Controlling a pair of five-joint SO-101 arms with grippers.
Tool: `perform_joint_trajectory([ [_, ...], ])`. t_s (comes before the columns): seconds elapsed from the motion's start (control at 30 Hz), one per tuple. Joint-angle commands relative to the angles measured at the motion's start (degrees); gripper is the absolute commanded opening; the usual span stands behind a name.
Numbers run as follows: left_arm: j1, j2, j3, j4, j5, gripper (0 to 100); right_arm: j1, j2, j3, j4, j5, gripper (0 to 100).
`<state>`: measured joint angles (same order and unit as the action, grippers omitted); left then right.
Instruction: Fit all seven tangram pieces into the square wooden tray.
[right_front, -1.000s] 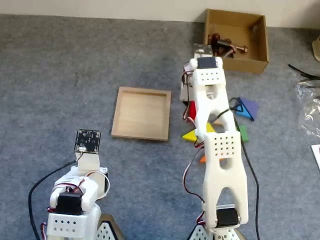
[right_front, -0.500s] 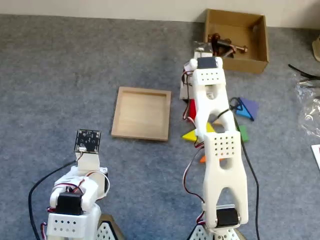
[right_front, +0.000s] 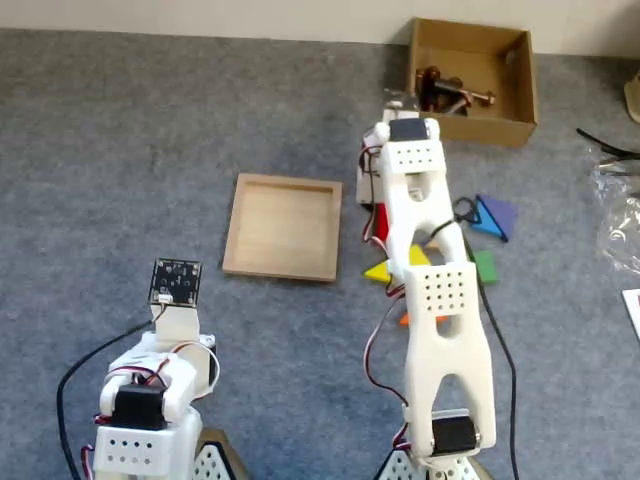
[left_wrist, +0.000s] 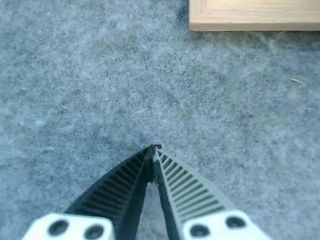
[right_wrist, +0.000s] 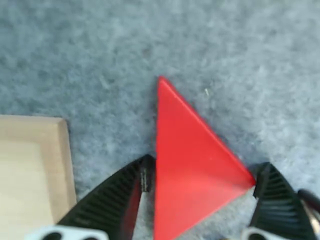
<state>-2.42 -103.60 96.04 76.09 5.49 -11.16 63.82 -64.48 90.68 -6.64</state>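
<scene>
Straddling red triangle w/ right gripper: fingers spread wide, nothing held, one tip beside a straight edge, other at a sharp corner, apex pointing ahead past the tips. Lying flat on grey carpet just beside wooden tray, near edge approx. parallel to tray wall. Flat, thin, plain bright red, crisp corners; prob. prone to twisting if pinched edge vs. corner. Left gripper closed tight, empty, well apart from piece, so right arm's job.
</scene>
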Motion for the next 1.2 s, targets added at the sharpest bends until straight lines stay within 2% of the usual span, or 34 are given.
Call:
perform_joint_trajectory([
  [0.0,1.01,-0.4,1.1,-0.18,0.35,1,-0.57,-0.04,-2.51,0.75,0.62,31.3],
  [0.07,1.01,-0.4,1.1,-0.18,0.35,1,-0.57,0.04,-3.38,1.1,0.62,31.0],
  [0.23,1.01,-0.4,1.1,-0.18,0.35,1,-0.57,0.22,-4.53,1.19,0.88,22.7],
  [0.7,1.01,-0.4,1.1,-0.18,0.35,1,-0.57,-0.31,-4.97,1.27,0.62,22.0],
  [0.97,1.01,-0.4,1.1,-0.18,0.35,1,-0.57,0.22,-13.76,5.41,0.88,22.0],
  [1.17,1.01,-0.4,1.1,-0.18,0.35,1,-0.57,0.22,-15.16,6.64,0.97,22.0],
])
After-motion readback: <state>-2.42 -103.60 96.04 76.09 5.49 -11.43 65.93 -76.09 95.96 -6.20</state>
